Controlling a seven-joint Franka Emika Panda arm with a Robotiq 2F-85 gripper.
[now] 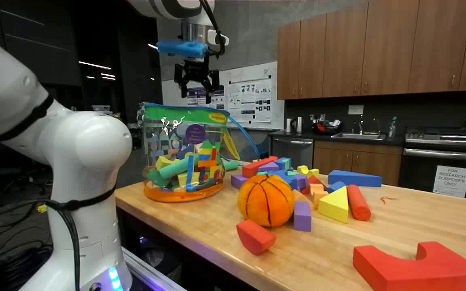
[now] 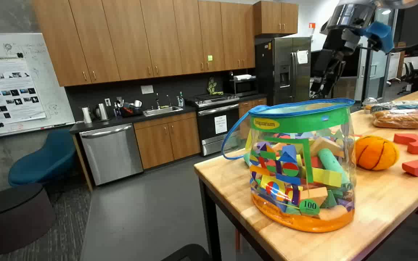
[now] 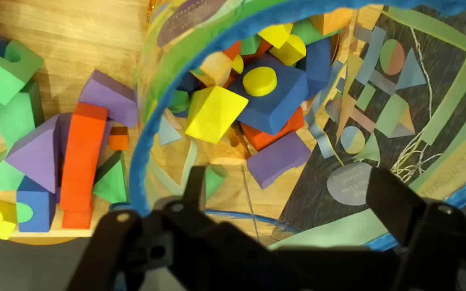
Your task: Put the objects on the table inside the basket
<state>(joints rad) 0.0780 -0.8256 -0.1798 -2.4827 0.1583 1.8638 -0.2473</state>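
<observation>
My gripper (image 1: 196, 93) is open and empty above the basket. In the wrist view the fingers (image 3: 289, 178) stand wide apart over its opening. The basket is see-through with a green rim band (image 1: 176, 114), blue edging (image 3: 138, 178) and an orange base; it stands at the table's end (image 2: 230, 181), partly filled with blocks. The orange ball (image 1: 266, 200) lies on the table with a red half-round block (image 1: 256, 237), a red arch block (image 1: 421, 268), a yellow wedge (image 1: 335, 205), a red cylinder (image 1: 358, 203), a purple block (image 1: 302, 216) and a blue wedge (image 1: 354, 178). Several more blocks are piled behind the ball.
The basket's clear lid (image 1: 239, 141) hangs open at its side, with a blue edge. Bread in a bag (image 2: 399, 119) and other packages lie further along the table. Beyond is a dark kitchen counter with a sink (image 2: 162, 110).
</observation>
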